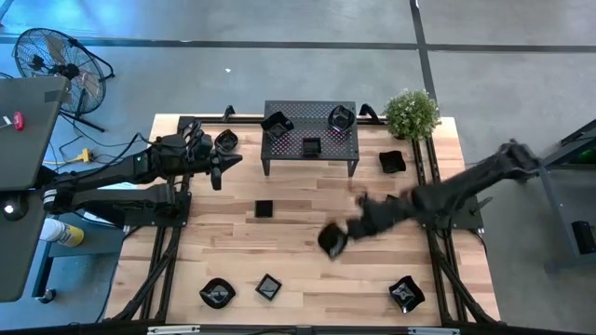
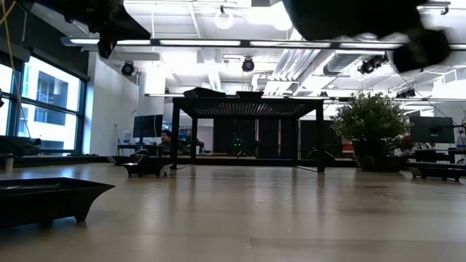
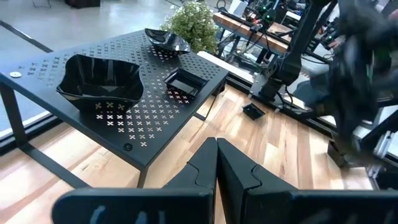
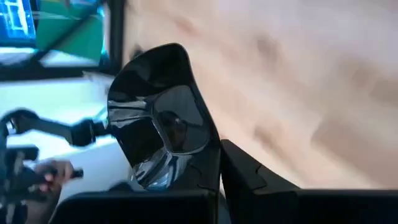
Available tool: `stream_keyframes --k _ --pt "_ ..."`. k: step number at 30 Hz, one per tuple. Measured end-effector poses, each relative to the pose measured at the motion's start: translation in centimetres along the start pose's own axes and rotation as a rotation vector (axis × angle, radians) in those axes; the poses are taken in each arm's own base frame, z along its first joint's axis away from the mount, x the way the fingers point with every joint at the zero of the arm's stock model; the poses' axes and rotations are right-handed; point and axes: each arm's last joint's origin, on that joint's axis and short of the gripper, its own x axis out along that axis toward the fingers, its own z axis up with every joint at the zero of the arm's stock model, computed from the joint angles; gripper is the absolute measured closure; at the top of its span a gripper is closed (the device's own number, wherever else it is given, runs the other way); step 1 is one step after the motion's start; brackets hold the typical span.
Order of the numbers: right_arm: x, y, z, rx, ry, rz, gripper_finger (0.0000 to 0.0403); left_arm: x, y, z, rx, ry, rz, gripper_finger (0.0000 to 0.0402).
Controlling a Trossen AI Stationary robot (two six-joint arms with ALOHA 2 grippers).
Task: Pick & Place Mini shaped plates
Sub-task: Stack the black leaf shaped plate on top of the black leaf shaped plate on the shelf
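The black perforated metal rack stands at the far middle of the wooden table. Three mini plates already sit on top of it: a scalloped one, a small square one and a round one.

The right gripper is in front of the rack and a little to its right side, above the bare wood. It holds a glossy black plate. In the right wrist view its two dark fingers are pinched on the plate's edge, and the plate stands up on its side, not flat. The wood looks streaky there, so the arm seems to be swinging.

The rack lies away from this gripper, toward the far edge of the table. The right arm has the plate, so it looks like the one that must carry it there. The plate probably needs to be turned flat before it goes down on the rack's top.

The left gripper waits just beside the rack's left end, with its fingers pressed together and nothing in them.

More mini plates lie around the rack: one by its left end, one to its right, one small square one in front, and three far in front by the near edge.
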Motion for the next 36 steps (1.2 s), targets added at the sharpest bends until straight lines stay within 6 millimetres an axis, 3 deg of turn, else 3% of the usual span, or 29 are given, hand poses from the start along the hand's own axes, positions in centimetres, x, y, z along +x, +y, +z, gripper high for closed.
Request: stream_keyframes --k 6,11,15,21,26,36 --pt "-7.6 2.6 9.9 -0.039 -0.174 -0.112 0.0400 0.0 0.0 0.0 0.005 -0.005 0.016 0.0401" --pt "-12.8 1.4 18.0 -0.058 -0.277 -0.152 0.0400 0.0 0.1 0.0 0.016 -0.010 0.029 0.0401" --pt "-14.6 -1.2 23.7 -0.059 -0.270 -0.205 0.0400 0.0 0.1 0.1 0.028 -0.014 0.041 0.0401" --pt "-15.2 -3.7 31.1 -0.073 -0.243 -0.241 0.0400 0.0 0.1 0.1 0.027 -0.016 0.045 0.0401" --pt "-14.9 -4.7 34.0 -0.043 -0.175 -0.279 0.0400 0.0 0.1 0.1 0.023 -0.016 0.045 0.0401" --pt "-14.7 -5.0 34.3 -0.023 -0.144 -0.320 0.0389 0.0 0.1 0.1 0.002 -0.016 0.044 0.0401"
